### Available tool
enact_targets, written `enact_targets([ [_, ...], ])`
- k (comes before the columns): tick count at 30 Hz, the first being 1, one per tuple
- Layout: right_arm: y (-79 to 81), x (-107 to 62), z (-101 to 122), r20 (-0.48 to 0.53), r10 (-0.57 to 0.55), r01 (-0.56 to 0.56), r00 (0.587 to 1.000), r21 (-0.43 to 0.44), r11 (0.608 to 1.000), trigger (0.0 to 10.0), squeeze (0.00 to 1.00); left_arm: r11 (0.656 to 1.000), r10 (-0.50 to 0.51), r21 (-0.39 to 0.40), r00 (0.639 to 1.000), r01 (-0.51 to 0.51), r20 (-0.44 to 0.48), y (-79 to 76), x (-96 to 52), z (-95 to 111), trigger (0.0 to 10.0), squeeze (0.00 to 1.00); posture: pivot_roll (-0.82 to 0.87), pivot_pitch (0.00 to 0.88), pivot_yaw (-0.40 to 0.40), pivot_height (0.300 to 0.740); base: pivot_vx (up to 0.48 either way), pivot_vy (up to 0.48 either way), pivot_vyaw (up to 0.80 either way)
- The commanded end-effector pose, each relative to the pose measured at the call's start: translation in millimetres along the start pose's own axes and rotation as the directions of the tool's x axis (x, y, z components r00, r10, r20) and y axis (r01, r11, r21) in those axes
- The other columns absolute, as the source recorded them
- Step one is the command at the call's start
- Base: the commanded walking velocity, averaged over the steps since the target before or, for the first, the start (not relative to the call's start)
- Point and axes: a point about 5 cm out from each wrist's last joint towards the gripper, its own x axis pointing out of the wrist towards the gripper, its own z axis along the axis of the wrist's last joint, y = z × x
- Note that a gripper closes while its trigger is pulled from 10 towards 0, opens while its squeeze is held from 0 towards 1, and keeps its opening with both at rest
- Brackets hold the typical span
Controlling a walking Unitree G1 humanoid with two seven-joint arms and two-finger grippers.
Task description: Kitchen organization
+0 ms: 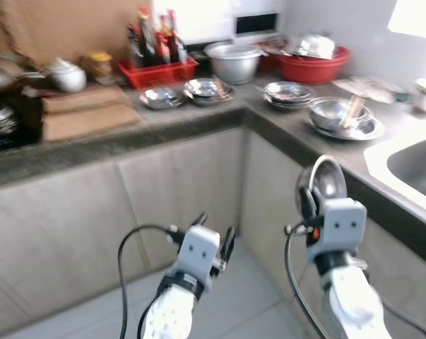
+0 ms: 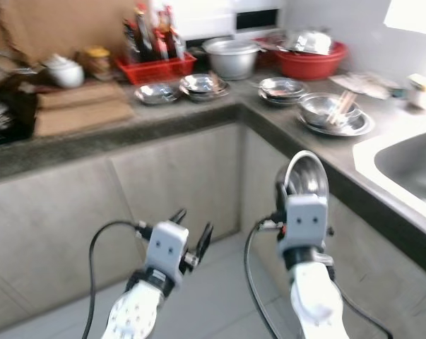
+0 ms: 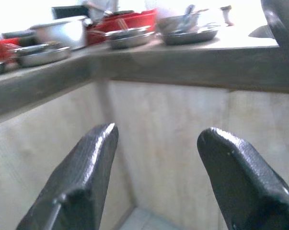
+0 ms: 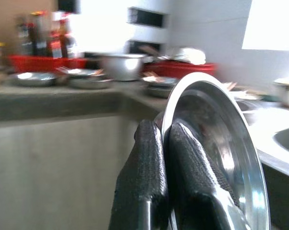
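My right gripper (image 1: 313, 192) is shut on the rim of a round steel bowl (image 1: 326, 179), held upright below the counter's inner corner; in the right wrist view the black fingers (image 4: 182, 158) pinch the steel bowl (image 4: 225, 143). My left gripper (image 1: 214, 236) stands open and empty in front of the cabinet doors, its fingers (image 3: 86, 167) spread wide. On the L-shaped counter (image 1: 198, 120) lie several steel dishes (image 1: 207, 90), a stack of plates (image 1: 287, 93) and a steel bowl on a plate with utensils (image 1: 343, 116).
A red rack of sauce bottles (image 1: 158, 60), a steel pot (image 1: 234, 62) and a red basin (image 1: 313, 63) line the back wall. A white teapot (image 1: 66, 75) and folded cloth (image 1: 85, 111) sit left. A sink (image 1: 417, 166) is at the right. Grey cabinet doors (image 1: 170, 191) stand ahead.
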Motion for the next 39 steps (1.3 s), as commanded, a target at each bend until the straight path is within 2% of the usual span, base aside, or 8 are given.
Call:
enact_targets([
  [1, -0.9, 2.1, 5, 0.022, 0.000, 0.000, 1.000, -0.007, 1.000, 0.0, 0.00, 1.000, -0.004, -0.005, 1.000, 0.004, 0.003, -1.5, -0.1, 1, 10.0, 0.00, 0.17, 0.000, -0.039, 0.740, -0.262, 0.000, -0.80],
  [13, -5.1, 10.9, 17, 0.073, -0.015, 0.017, 0.997, -0.022, 1.000, 0.0, 0.00, 1.000, 0.000, -0.007, 1.000, 0.000, 0.013, 0.8, 4.6, 3, 10.0, 0.00, 0.17, 0.000, -0.032, 0.740, -0.020, 0.000, -0.80],
  [19, -6.7, 16.2, 19, 0.090, -0.016, 0.019, 0.996, -0.033, 0.999, 0.0, 0.00, 1.000, 0.010, -0.010, 1.000, -0.010, 0.017, 7.4, 7.6, 4, 10.0, 0.00, 0.17, 0.000, -0.029, 0.740, 0.000, 0.000, -0.80],
  [23, -6.0, 20.9, 22, 0.105, -0.010, 0.014, 0.994, -0.036, 0.999, 0.0, 0.00, 1.000, 0.023, 0.003, 0.999, -0.023, 0.024, 14.6, 10.6, 5, 10.0, 0.00, 0.17, 0.000, -0.028, 0.740, 0.278, 0.000, -0.80],
  [31, -3.5, 25.0, 24, 0.118, 0.006, -0.001, 0.993, -0.039, 0.999, 0.0, 0.00, 1.000, 0.024, 0.004, 0.999, -0.024, 0.023, 14.4, 10.2, 5, 10.0, 0.00, 0.17, 0.000, -0.034, 0.740, 0.305, 0.000, -0.80],
  [39, 3.8, 28.0, 25, 0.125, 0.052, -0.047, 0.991, -0.047, 0.998, 0.0, 0.00, 1.000, 0.030, 0.003, 0.999, -0.030, 0.016, 14.3, 9.2, 4, 10.0, 0.00, 0.17, 0.000, -0.042, 0.740, 0.276, 0.000, -0.12],
])
